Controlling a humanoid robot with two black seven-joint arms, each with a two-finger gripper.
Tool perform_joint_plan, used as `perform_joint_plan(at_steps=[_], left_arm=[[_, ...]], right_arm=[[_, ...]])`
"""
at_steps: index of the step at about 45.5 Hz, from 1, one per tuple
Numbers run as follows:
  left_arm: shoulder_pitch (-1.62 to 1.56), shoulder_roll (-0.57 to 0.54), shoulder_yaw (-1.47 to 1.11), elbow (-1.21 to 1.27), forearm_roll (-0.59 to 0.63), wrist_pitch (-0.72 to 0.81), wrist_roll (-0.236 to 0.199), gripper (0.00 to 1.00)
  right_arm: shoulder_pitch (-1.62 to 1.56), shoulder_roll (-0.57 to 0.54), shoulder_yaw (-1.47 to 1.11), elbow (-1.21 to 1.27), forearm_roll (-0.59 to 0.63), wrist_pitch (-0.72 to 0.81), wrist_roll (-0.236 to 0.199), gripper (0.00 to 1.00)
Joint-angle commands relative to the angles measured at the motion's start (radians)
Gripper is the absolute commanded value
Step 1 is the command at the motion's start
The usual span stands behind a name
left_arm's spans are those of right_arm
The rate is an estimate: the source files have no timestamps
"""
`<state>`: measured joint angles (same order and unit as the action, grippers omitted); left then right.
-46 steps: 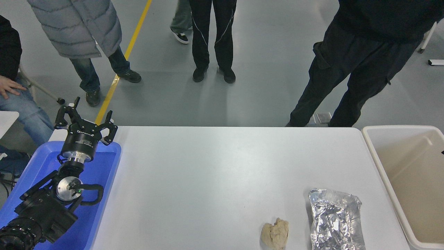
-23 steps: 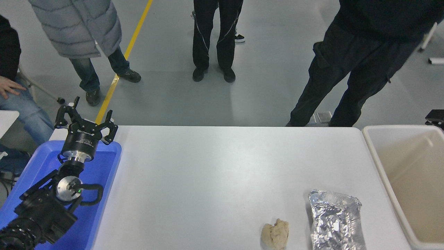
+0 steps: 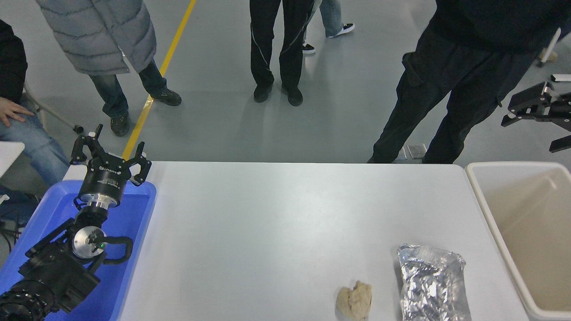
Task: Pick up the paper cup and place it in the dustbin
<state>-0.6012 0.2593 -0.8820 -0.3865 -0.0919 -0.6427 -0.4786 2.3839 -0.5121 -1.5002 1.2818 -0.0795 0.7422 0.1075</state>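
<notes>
The paper cup is out of view. The dustbin point(image 3: 479, 196), a large beige bin with a thick rim, stands off the table's right end, and the part of its inside that shows holds nothing. My right gripper point(image 3: 529, 133) comes in at the right edge, raised beyond the bin's far rim. It is open, and nothing is between its fingers. My left gripper point(image 3: 109, 150) is parked open above the far end of the blue tray point(image 3: 134, 232) at the lower left.
A crumpled beige paper wad point(image 3: 354, 301) and a crinkled silver foil container point(image 3: 432, 283) lie near the table's front right. Several people stand on the grey floor beyond the far edge, one in black point(image 3: 446, 89) close to the right gripper.
My right gripper has risen into view at the right edge, from a sliver at the bin's far corner to well above it. The left arm has not moved. A person walks past behind.
</notes>
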Motion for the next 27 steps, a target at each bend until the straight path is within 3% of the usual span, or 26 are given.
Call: perform_joint_plan(at_steps=[1,8,27], left_arm=[[0.0,0.0,0.0,0.0,0.0,0.002,0.0,0.98],[0.0,0.0,0.0,0.0,0.0,0.002,0.0,0.98],[0.0,0.0,0.0,-0.002,0.001,0.0,0.002,0.98]], right_arm=[[0.126,0.098,0.141,0.154,-0.121,0.043,0.0,1.0],[0.107,0.153,0.267,0.177,-0.117,0.043,0.0,1.0],[0.052,0.198,0.268,0.168,-0.091,0.043,0.0,1.0]])
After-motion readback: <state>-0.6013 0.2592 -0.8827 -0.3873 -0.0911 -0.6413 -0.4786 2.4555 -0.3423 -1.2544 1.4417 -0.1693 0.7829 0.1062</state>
